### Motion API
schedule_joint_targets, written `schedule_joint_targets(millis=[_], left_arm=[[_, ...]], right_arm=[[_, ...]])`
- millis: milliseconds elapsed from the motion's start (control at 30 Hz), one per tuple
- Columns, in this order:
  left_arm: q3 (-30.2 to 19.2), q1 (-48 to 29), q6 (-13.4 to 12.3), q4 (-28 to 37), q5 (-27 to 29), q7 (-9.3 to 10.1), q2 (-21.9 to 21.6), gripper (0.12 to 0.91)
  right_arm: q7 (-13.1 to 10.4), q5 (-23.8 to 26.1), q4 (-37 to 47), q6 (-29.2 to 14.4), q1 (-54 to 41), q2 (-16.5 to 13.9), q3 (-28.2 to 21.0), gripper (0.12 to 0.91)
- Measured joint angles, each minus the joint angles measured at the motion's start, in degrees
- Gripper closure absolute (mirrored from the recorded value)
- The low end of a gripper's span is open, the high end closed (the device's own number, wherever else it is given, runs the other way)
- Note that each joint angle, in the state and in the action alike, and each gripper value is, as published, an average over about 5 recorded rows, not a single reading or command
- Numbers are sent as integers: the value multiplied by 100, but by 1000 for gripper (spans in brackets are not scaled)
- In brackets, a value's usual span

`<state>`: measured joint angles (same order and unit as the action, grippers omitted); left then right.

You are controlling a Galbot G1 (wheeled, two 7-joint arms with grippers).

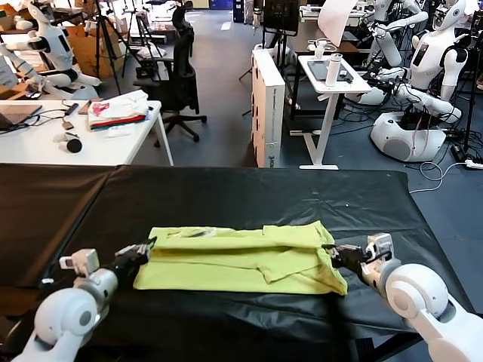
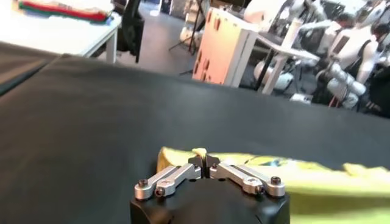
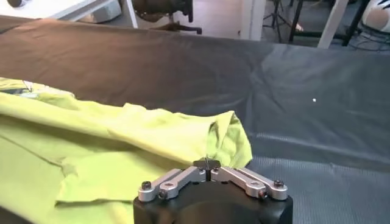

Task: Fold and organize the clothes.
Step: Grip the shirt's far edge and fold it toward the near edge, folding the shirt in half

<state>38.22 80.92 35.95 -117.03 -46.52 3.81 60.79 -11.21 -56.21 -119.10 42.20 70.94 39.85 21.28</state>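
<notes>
Item one: the T-shirt (image 1: 241, 258), lime yellow-green, lay folded into a long band across the near middle of my table (image 1: 226, 200), which was draped in black cloth. The folded layers overlapped unevenly, with a flap raised toward the right end. A small pale mark showed near its upper left edge; I could not tell what it was.

Item two: my left gripper (image 1: 145, 247) sat at the shirt's left end, low over the black cloth. Its jaws were pressed together on a small fold of the yellow-green fabric at the corner, as my left wrist view (image 2: 203, 159) showed.

Item three: my right gripper (image 1: 334, 252) sat at the shirt's right end. Its jaws were likewise pressed together, pinching the fabric edge there; my right wrist view (image 3: 208, 163) showed the cloth bunched up just ahead of them.

Item four, background: a white side table (image 1: 113, 147) stood beyond my table to the left, carrying a white, pink and red cloth pile (image 1: 117, 111). An office chair (image 1: 179, 64) stood beside it.
</notes>
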Motion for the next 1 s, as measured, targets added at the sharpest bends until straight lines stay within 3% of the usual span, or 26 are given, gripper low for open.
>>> schedule_joint_targets(millis=[500,733,867,1000], left_arm=[[43,457,-77,-52,206,-15,230,840],[64,521,-63,-118,289,14,250,781],[106,558,-61,-150,460,44,271,658],[216,663,-25,-226,482,68,262,421]], right_arm=[[24,-52,-10,0,96,40,-11,887],[31,-213,-124,0,162,38,111,865],[39,-320,-211,0,231,35,266,682],[32,-426,-242,0,227,65,464,417]])
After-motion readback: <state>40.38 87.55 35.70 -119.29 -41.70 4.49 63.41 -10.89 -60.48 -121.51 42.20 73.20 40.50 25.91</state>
